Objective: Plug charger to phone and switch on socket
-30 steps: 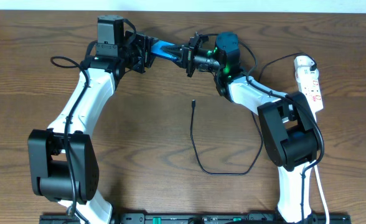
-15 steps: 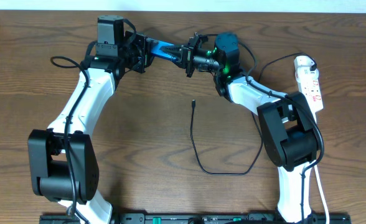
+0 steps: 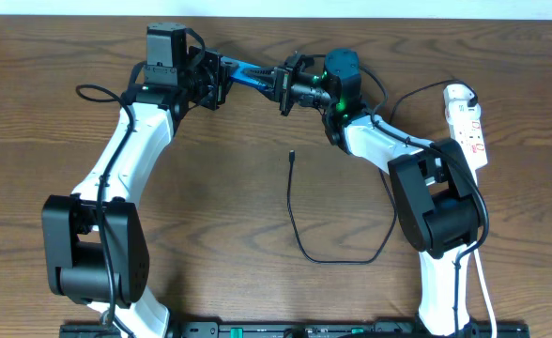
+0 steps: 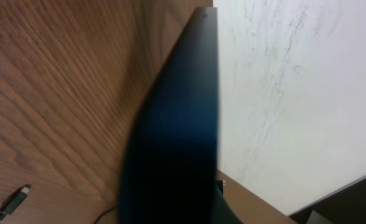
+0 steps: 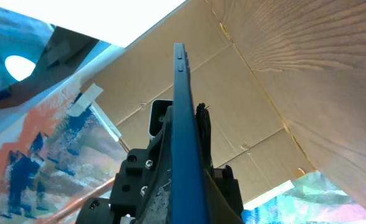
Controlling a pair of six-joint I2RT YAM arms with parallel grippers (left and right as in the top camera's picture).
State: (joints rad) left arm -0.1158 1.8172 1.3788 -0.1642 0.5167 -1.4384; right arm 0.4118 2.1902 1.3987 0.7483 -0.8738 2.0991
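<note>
The phone (image 3: 253, 73) is held in the air at the back of the table, edge-on, its blue face tilted. My left gripper (image 3: 218, 80) is shut on its left end and my right gripper (image 3: 285, 84) on its right end. The phone fills the left wrist view as a dark blue slab (image 4: 183, 124), hiding my fingers. In the right wrist view its blue edge (image 5: 184, 124) runs between my fingers (image 5: 223, 193). The charger (image 3: 291, 202) lies on the table, plug tip (image 3: 292, 155) free below the phone. The tip also shows in the left wrist view (image 4: 15, 202). The socket (image 3: 467, 124) lies at the right edge.
The charger cable loops down to the middle front (image 3: 337, 261) and rises beside my right arm (image 3: 436, 202). The socket's white lead (image 3: 483, 282) runs to the front right. A black wire (image 3: 93, 92) trails left of my left arm. A white wall borders the table's back edge.
My right gripper has stayed in place with the phone still held between both grippers. The charger and socket have not moved.
</note>
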